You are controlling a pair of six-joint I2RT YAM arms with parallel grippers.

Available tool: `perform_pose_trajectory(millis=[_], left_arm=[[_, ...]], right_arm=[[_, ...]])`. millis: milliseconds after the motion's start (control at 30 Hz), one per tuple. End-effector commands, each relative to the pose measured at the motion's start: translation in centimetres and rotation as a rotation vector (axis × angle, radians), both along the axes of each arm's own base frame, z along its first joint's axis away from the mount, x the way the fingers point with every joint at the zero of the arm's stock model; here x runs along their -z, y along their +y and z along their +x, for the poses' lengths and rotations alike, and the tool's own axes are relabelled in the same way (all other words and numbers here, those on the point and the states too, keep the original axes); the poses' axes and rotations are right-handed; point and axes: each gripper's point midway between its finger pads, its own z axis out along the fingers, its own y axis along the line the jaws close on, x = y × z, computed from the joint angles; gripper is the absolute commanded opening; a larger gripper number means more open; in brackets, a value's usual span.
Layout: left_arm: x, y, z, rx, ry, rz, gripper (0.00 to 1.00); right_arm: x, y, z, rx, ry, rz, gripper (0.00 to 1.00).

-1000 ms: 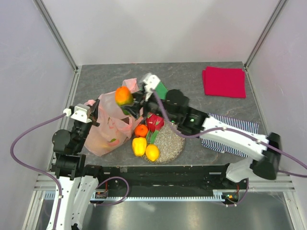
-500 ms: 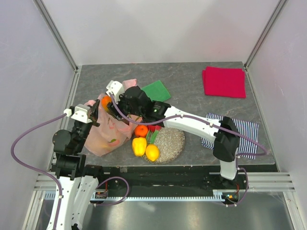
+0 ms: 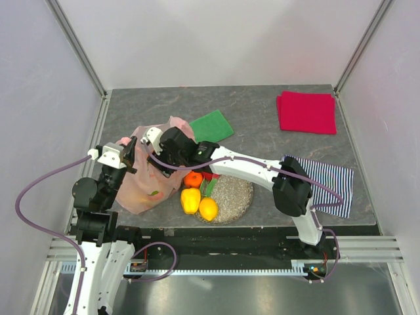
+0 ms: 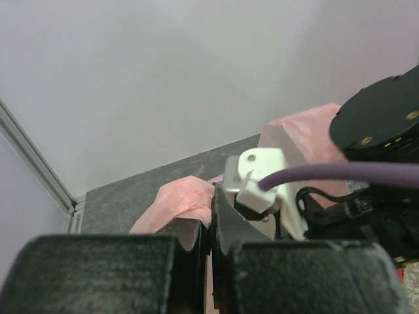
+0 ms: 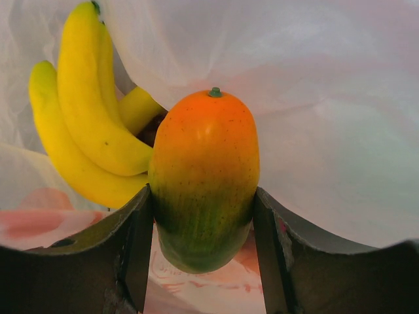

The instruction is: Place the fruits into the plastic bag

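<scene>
The pale pink plastic bag (image 3: 141, 180) lies at the left of the table; it also shows in the left wrist view (image 4: 180, 199). My left gripper (image 3: 125, 156) is shut on the bag's edge (image 4: 211, 216) and holds it up. My right gripper (image 3: 157, 149) reaches inside the bag's mouth, opening around an orange-and-green mango (image 5: 204, 180). A yellow banana bunch (image 5: 85, 118) lies inside the bag beside the mango. An orange fruit (image 3: 193, 178), a red piece (image 3: 210, 175), a yellow pepper (image 3: 190, 200) and a yellow lemon (image 3: 209, 209) sit on the speckled grey plate (image 3: 236, 193).
A flat green cloth (image 3: 212, 125) lies behind the bag. A red folded cloth (image 3: 306, 112) lies at the back right. A striped cloth (image 3: 325, 180) lies under my right arm at the right. Metal frame posts and walls bound the table.
My right gripper has carried the mango left and down from above the bag into the bag's mouth. The left gripper has kept its hold on the bag.
</scene>
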Motion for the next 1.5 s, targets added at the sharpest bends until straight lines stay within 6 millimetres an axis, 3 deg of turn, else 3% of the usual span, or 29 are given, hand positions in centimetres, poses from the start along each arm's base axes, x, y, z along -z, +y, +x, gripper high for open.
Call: perform_pose_trajectory(millis=[0,33,200,233,367,467,500,533,567,600,633,667,700,800,833,867,933,967,1100,1300,1467], left_arm=[[-1.1,0.1,-0.1,-0.003,-0.050,0.005,0.02],[-1.1,0.1,-0.1,-0.003,-0.049,0.005,0.01],[-1.1,0.0,-0.1,0.000,-0.048,0.005,0.02],[-1.0,0.0,-0.1,0.002,-0.046,0.005,0.02],[-1.1,0.0,-0.1,0.002,-0.047,0.004,0.02],[-1.1,0.2,-0.1,-0.008,-0.047,0.002,0.02],[-1.0,0.3,0.0,-0.013,-0.046,0.001,0.02],[-1.1,0.3,-0.1,-0.017,-0.047,0.000,0.02],[-1.1,0.4,-0.1,-0.023,-0.050,-0.002,0.02],[-1.2,0.6,-0.1,-0.032,-0.051,-0.005,0.02],[-1.1,0.6,0.0,-0.032,-0.050,-0.005,0.02],[-1.1,0.7,-0.1,-0.035,-0.051,-0.007,0.02],[-1.1,0.7,0.0,-0.035,-0.050,-0.005,0.02],[-1.0,0.5,0.0,-0.027,-0.046,-0.005,0.02],[-1.0,0.6,0.0,-0.030,-0.046,-0.005,0.02],[-1.0,0.6,0.1,-0.032,-0.043,-0.005,0.02],[-1.0,0.6,0.1,-0.033,-0.045,-0.006,0.02],[-1.0,0.6,0.0,-0.032,-0.045,-0.005,0.02],[-0.9,0.5,0.2,-0.029,-0.038,-0.007,0.02],[-0.8,0.6,0.3,-0.031,-0.033,-0.007,0.01],[-0.8,0.6,0.3,-0.032,-0.031,-0.007,0.01]], right_arm=[[-0.9,0.1,0.4,0.017,0.004,-0.001,0.56],[-1.2,0.0,0.4,0.017,0.001,0.002,0.63],[-2.3,-0.3,0.2,0.007,-0.010,0.017,0.75],[-2.8,-0.3,0.1,0.004,-0.012,0.027,0.84],[-4.7,-0.6,0.0,0.007,-0.030,0.079,0.89],[-8.3,-1.3,-0.6,0.001,-0.063,0.181,0.88],[-11.5,-2.1,-1.2,-0.008,-0.090,0.249,0.88],[-13.1,-2.5,-1.8,-0.020,-0.110,0.298,0.88],[-13.4,-2.8,-2.5,-0.049,-0.125,0.350,0.88],[-17.3,-4.4,-3.7,-0.068,-0.170,0.441,0.88],[-18.7,-5.2,-4.5,-0.079,-0.190,0.496,0.88],[-18.6,-6.0,-5.1,-0.092,-0.209,0.535,0.88],[-21.6,-8.0,-6.2,-0.095,-0.253,0.606,0.88],[-21.8,-10.5,-7.7,-0.076,-0.219,0.642,0.91],[-21.1,-10.9,-7.7,-0.062,-0.201,0.621,0.91],[-18.7,-11.3,-7.8,-0.040,-0.146,0.559,0.91],[-15.9,-12.4,-7.3,0.037,-0.101,0.495,0.91],[-12.2,-13.2,-7.4,0.084,-0.025,0.408,0.91],[-4.8,-14.9,-8.4,0.178,0.129,0.220,0.91],[1.6,-15.9,-10.0,0.282,0.249,0.080,0.90],[5.2,-15.6,-11.0,0.298,0.292,-0.031,0.88]])
